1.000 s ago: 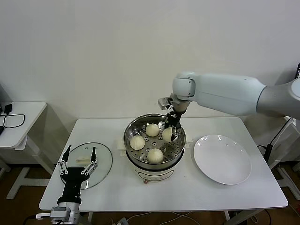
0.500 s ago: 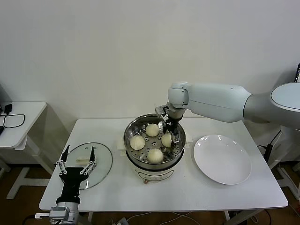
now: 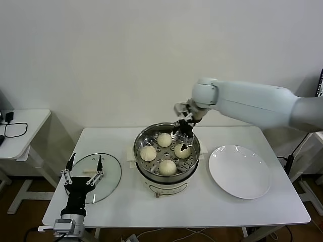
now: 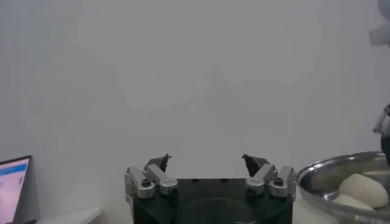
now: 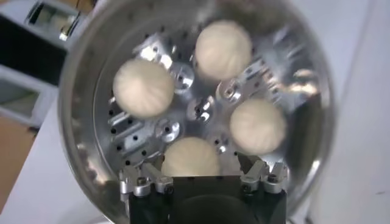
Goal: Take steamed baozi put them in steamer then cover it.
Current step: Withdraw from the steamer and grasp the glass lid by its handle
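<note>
Four cream-white steamed baozi lie on the perforated tray of the shiny steamer (image 3: pixel 139 140): one at the back (image 3: pixel 164 139), one on the left (image 3: pixel 148 153), one at the front (image 3: pixel 167 166), one on the right (image 3: pixel 182 150). My right gripper (image 3: pixel 184 132) hangs open and empty just above the right baozi. In the right wrist view the right gripper (image 5: pixel 201 164) is open over the steamer (image 5: pixel 79 91), with a baozi (image 5: pixel 190 158) between its fingers and clear of them. My left gripper (image 3: pixel 85 164) is open and parked at the front left.
The flat glass lid (image 3: pixel 108 174) lies on the table left of the steamer, under my left gripper. An empty white plate (image 3: pixel 239 171) lies to the right of the steamer. A small side table (image 3: pixel 25 126) stands at the far left. The left wrist view shows the steamer rim (image 4: pixel 341 164).
My right gripper dipped into the steamer with the fourth baozi, let it go on the right of the tray, and has risen a little. The left arm has not moved.
</note>
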`<state>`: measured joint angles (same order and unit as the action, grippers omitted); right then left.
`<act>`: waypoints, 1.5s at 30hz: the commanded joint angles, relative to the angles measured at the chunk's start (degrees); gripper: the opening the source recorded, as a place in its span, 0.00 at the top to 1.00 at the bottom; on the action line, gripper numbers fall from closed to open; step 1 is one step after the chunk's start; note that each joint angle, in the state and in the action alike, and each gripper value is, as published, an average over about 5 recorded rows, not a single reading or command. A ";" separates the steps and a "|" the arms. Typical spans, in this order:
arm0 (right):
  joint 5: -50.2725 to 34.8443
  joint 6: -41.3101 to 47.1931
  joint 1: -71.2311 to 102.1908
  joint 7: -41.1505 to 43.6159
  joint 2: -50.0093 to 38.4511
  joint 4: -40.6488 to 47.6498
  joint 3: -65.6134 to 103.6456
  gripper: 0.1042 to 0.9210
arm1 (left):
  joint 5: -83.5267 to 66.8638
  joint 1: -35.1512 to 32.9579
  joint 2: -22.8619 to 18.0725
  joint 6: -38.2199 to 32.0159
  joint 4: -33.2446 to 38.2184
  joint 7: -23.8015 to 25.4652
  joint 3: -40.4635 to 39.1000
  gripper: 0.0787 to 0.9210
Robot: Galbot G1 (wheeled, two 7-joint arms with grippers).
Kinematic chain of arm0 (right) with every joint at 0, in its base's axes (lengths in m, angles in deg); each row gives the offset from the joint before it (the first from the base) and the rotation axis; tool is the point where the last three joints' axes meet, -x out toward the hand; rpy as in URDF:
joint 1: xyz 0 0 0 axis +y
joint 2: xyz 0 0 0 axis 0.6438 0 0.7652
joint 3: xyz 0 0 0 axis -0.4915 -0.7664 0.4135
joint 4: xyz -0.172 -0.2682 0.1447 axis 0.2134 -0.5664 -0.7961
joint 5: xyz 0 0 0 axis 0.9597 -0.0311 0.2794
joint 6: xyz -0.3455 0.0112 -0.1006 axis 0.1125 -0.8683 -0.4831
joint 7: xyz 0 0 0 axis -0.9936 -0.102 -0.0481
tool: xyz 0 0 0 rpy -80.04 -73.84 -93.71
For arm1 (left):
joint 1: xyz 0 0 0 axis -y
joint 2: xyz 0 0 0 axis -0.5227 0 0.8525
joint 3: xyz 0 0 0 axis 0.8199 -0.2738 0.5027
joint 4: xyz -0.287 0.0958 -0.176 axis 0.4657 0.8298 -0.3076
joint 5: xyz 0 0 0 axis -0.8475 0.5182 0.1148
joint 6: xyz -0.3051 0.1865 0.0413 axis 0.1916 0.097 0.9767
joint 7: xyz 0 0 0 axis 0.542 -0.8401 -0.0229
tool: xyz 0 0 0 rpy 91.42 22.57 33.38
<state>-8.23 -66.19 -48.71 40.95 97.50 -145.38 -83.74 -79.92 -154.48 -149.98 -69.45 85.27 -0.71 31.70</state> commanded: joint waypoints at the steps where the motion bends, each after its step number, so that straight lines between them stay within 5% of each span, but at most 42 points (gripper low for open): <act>1: -5.52 -14.22 10.59 -55.20 -22.95 -17.12 12.20 0.12 | 8.82 3.69 1.72 3.52 -1.54 -1.87 -0.10 0.12; 6: -3.94 -19.71 37.20 -76.63 -27.72 -19.30 37.43 0.12 | 15.36 6.60 3.04 4.34 -4.18 -2.07 -0.40 0.12; 10: -2.54 -22.36 59.41 -80.07 -26.53 -18.60 59.58 0.12 | 20.93 8.34 3.75 3.37 -7.49 -0.61 -0.66 0.12; 23: 7.79 -29.22 97.31 -72.69 -3.76 -12.08 99.25 0.12 | 48.42 8.99 6.40 -6.79 -21.15 0.80 2.09 0.12; 33: 8.70 -30.80 106.56 -69.02 3.55 -13.90 108.27 0.12 | 67.42 9.00 8.00 -9.69 -30.83 -1.20 3.70 0.12; 45: 9.78 -30.48 108.14 -67.72 5.99 -14.19 108.14 0.12 | 69.60 12.89 7.74 -8.83 -38.46 -7.25 3.19 0.12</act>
<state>0.38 -95.72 54.09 -26.72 99.91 -159.38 18.71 -18.58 -143.94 -142.62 -77.77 54.39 -4.45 34.65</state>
